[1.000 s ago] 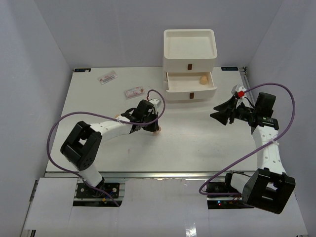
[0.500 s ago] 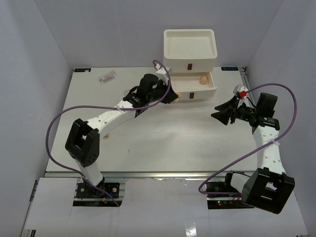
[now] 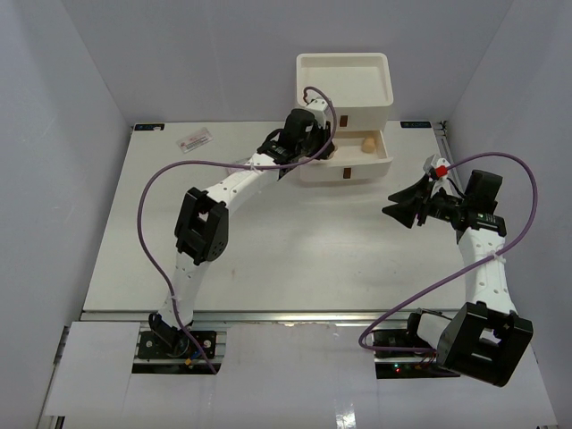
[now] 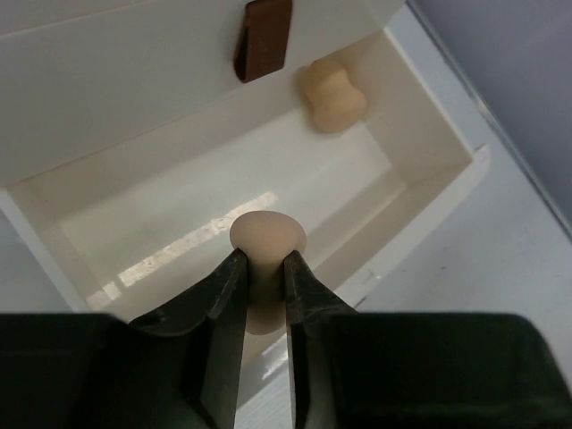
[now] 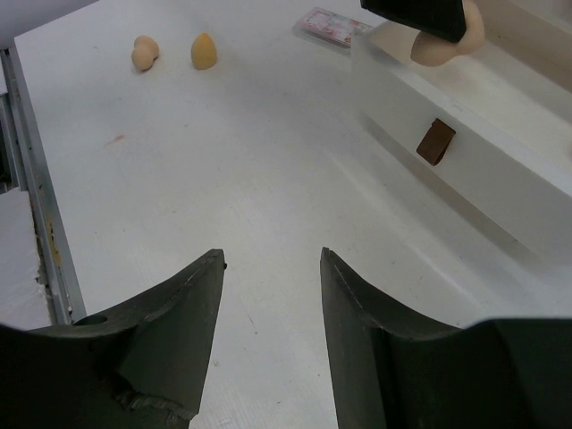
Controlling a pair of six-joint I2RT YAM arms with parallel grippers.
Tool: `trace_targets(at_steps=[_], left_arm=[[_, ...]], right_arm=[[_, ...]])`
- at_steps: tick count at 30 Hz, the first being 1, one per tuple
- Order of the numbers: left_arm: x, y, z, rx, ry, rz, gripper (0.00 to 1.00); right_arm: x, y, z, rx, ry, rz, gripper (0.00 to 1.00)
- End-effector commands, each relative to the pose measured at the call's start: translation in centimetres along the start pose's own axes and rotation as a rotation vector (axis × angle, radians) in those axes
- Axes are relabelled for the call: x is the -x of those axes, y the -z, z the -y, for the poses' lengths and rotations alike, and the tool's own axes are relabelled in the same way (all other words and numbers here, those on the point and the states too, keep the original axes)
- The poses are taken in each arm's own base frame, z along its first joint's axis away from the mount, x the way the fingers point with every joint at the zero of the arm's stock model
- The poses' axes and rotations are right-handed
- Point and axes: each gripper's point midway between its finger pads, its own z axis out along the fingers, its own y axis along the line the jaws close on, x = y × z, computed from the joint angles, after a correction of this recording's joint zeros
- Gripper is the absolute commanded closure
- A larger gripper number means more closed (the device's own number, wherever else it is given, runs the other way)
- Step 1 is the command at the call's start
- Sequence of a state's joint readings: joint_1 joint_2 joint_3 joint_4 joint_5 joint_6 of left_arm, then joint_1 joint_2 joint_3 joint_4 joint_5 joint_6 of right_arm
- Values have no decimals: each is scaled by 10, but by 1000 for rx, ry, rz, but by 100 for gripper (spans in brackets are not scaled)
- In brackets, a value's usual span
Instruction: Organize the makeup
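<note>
My left gripper (image 4: pixel 261 259) is shut on a peach sponge (image 4: pixel 266 234) and holds it over the open bottom drawer (image 4: pixel 179 223) of the white box. In the top view the left gripper (image 3: pixel 326 148) is at the drawer's left end. A second peach sponge (image 4: pixel 332 96) lies at the drawer's far end and also shows in the top view (image 3: pixel 366 143). Two more sponges (image 5: pixel 143 52) (image 5: pixel 204 51) lie on the table, seen in the right wrist view. One clear pink-red packet (image 3: pixel 195 139) lies at the back left. My right gripper (image 3: pixel 393 210) is open and empty.
The white two-drawer box (image 3: pixel 344 80) with brown handles (image 4: pixel 264 36) stands at the back centre. A packet (image 5: pixel 335 22) lies near the box's left side. The left arm stretches diagonally across the table's left half. The right arm stays at the right edge.
My left gripper has carried the peach sponge from the table's middle-left up and back to above the open drawer. The right arm has not moved.
</note>
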State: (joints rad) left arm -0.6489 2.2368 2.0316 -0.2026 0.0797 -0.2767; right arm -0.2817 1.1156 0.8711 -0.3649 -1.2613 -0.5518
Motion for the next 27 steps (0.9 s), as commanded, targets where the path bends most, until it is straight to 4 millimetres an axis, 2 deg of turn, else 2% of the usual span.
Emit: trace_targets(at_steps=[1, 3, 5, 9, 13, 15, 19, 22, 23, 24, 25, 27], left_arm=[[41, 15, -7, 52, -20, 82, 49], [40, 16, -6, 43, -15, 78, 40], [43, 20, -1, 23, -10, 80, 36], [54, 36, 12, -27, -7, 91, 32], [61, 61, 24, -77, -25, 101, 31], [79, 88, 34, -117, -38, 144, 30], [74, 156, 57, -279, -7, 171, 24], [61, 203, 51, -278, 13, 191, 21], [42, 216, 42, -258, 32, 170, 20], [37, 235, 37, -247, 39, 184, 19], [43, 259, 35, -241, 37, 225, 19], [19, 285, 23, -198, 67, 222, 18]], right_arm=[[2, 0, -3, 26, -7, 22, 47], [2, 1, -4, 26, -9, 21, 46], [1, 1, -3, 23, -8, 20, 47], [0, 1, -4, 22, 1, 17, 46], [-4, 1, -9, 46, 19, 19, 45], [-7, 1, -16, 78, 45, 25, 44], [-17, -3, -33, 129, 102, -1, 40], [-33, -13, -40, 158, 130, -67, 40], [-40, -20, -42, 167, 138, -104, 40], [-49, -29, -43, 175, 152, -152, 40], [-58, -40, -44, 180, 171, -211, 40], [-78, -63, -50, 183, 208, -326, 41]])
